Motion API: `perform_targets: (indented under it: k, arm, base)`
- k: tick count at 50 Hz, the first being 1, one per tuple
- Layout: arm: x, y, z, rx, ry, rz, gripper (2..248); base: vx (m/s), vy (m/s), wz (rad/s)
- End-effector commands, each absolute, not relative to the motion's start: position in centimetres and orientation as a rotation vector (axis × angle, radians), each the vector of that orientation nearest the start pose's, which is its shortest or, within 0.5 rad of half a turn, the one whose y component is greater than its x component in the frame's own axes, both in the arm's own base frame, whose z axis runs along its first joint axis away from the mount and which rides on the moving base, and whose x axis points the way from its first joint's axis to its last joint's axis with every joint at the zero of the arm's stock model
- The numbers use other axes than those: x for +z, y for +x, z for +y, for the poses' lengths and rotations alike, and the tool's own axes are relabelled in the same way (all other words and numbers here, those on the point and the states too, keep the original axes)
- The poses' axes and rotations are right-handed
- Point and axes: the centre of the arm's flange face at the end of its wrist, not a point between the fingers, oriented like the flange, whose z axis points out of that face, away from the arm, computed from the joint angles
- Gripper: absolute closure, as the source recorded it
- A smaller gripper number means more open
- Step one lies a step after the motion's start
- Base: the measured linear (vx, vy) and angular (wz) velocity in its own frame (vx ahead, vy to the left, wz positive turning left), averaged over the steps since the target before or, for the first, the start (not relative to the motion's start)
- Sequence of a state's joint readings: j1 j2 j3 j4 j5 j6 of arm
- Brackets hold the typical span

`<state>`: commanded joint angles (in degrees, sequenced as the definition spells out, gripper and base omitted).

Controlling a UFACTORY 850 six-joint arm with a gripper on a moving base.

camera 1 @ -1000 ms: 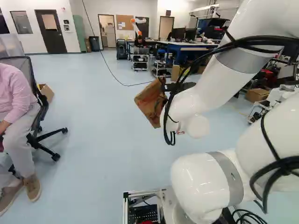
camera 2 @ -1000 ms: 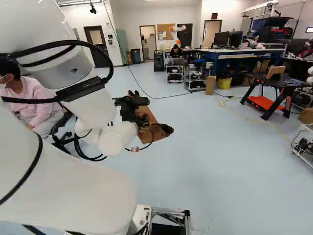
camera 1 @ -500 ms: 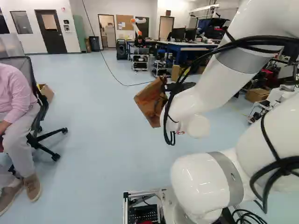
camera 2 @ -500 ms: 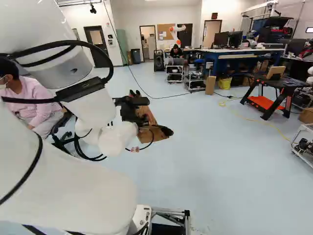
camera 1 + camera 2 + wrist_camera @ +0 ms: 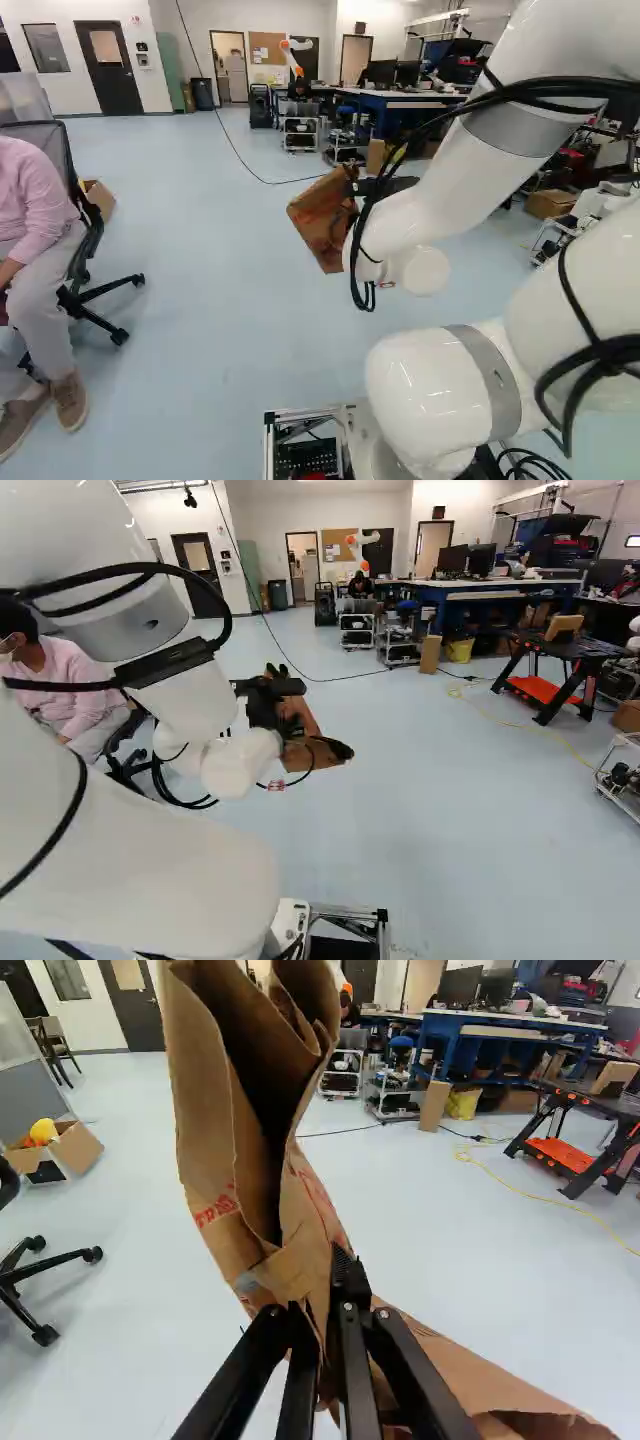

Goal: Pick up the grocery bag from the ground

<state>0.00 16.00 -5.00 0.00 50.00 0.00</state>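
Bag [image 5: 322, 225] is hanging above the floor [image 5: 220, 330], and the gripper [image 5: 268, 702] is pinching its creased brown paper between two fingers. In the wrist view its folds are rising ahead of the fingers, and another part is flaring out beside them. White arm [image 5: 400, 228] is reaching out behind, black cables [image 5: 150, 568] looping along it. Farther out, a chair [image 5: 62, 150] is standing at the left of the left base view, an open box [image 5: 80, 1146] on the floor beyond. At the right of the right base view, a black table [image 5: 565, 647] is standing over an orange shelf [image 5: 540, 689]; a yellow cord [image 5: 530, 725] is trailing nearby. Another robot [image 5: 364, 544] is standing far back.
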Motion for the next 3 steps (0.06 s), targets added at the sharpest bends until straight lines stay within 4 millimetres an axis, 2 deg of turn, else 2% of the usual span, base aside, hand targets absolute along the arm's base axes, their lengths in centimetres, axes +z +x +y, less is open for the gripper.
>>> perform_targets:
  k: [3]
  arm:
    - [36.56,27.03,0.0,-1.824,-2.558,0.0,229]
  base:
    - [0.0,0.0,0.0]
